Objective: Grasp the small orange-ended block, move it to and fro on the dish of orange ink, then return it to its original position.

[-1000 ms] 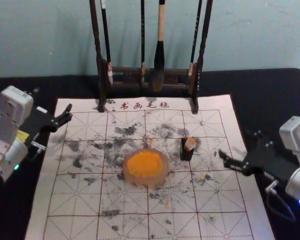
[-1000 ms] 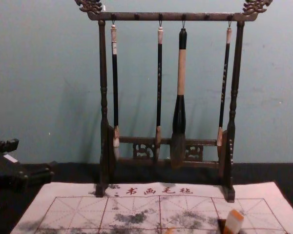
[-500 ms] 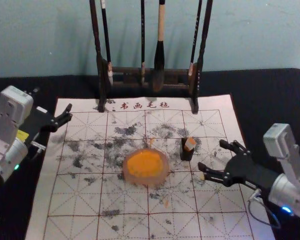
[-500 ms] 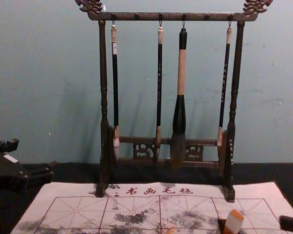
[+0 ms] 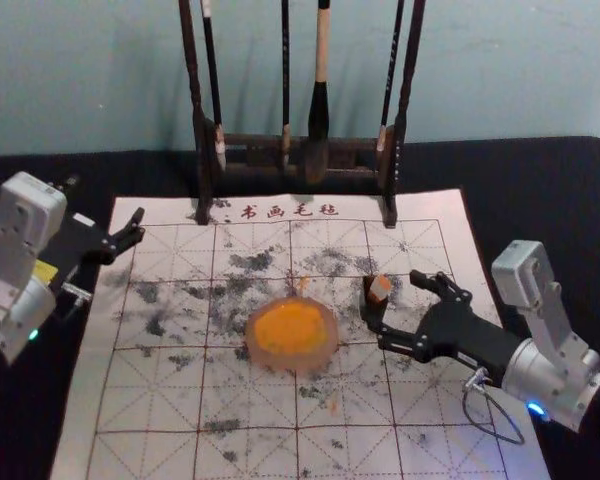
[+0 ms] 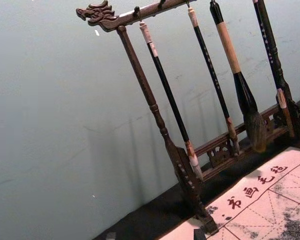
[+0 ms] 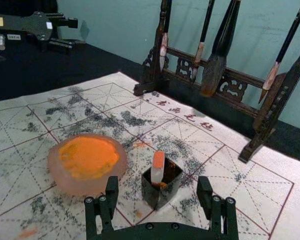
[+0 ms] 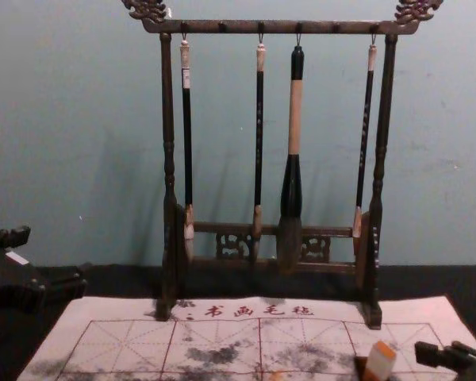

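Note:
The small white block with an orange end (image 5: 380, 289) (image 7: 157, 168) stands tilted in a small dark square cup (image 7: 159, 196), right of the dish of orange ink (image 5: 291, 330) (image 7: 88, 157). My right gripper (image 5: 398, 306) is open close to the cup's right side. In the right wrist view the right gripper (image 7: 158, 189) has a fingertip on either side of the cup, with nothing held. The block (image 8: 379, 362) also stands at the chest view's lower edge. My left gripper (image 5: 105, 205) is parked open at the mat's far left corner.
A wooden rack (image 5: 255, 143) hung with several brushes stands at the back of the white gridded mat (image 5: 150, 400), near the wall. The mat has dark ink smudges and a few orange marks. Black cloth (image 5: 540, 180) surrounds it.
My right gripper has moved left over the mat, from its right edge to beside the cup, and its fingers now enter the chest view at the lower right. The left arm, block and dish are unmoved.

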